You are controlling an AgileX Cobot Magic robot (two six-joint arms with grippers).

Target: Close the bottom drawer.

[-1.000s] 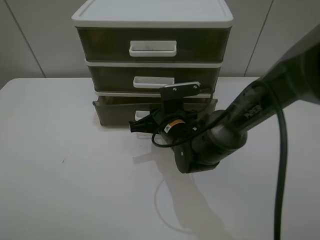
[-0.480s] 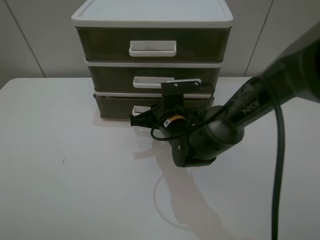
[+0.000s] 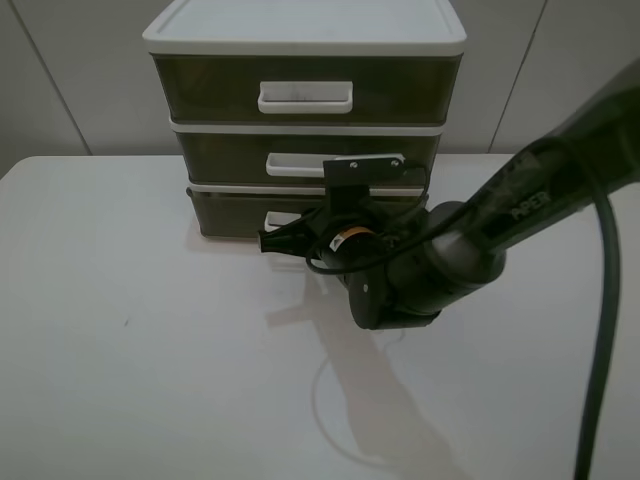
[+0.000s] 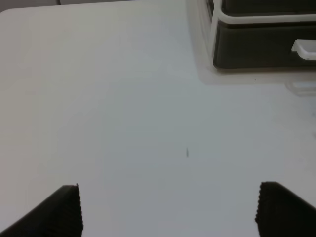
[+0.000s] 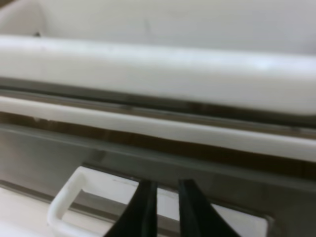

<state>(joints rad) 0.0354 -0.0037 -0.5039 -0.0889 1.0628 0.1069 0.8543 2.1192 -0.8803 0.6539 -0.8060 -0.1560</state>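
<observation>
The bottom drawer (image 3: pixel 228 214) is the lowest tier of the three-drawer unit (image 3: pixel 305 40) and sits flush with the drawers above. My right gripper (image 3: pixel 270 243) is at its front, fingers close together, tips against the drawer's small white loop handle (image 3: pixel 281 219). In the right wrist view the two dark fingertips (image 5: pixel 144 210) stand almost touching, holding nothing, in front of the handle (image 5: pixel 66 205) and the smoky-brown drawer front (image 5: pixel 98 153). My left gripper (image 4: pixel 170 212) is open and empty over bare table, well away from the drawer (image 4: pixel 256 47).
The unit stands at the back of the white table (image 3: pixel 130 350), against the wall. My right arm (image 3: pixel 470 250) reaches in from the right, its black cable (image 3: pixel 600 330) hanging beside it. The table's left half (image 4: pixel 123 98) lies bare in the left wrist view.
The bottom drawer stood pulled out a second ago and is now pushed in flush. My right gripper moved with it toward the unit and has stayed at the handle since.
</observation>
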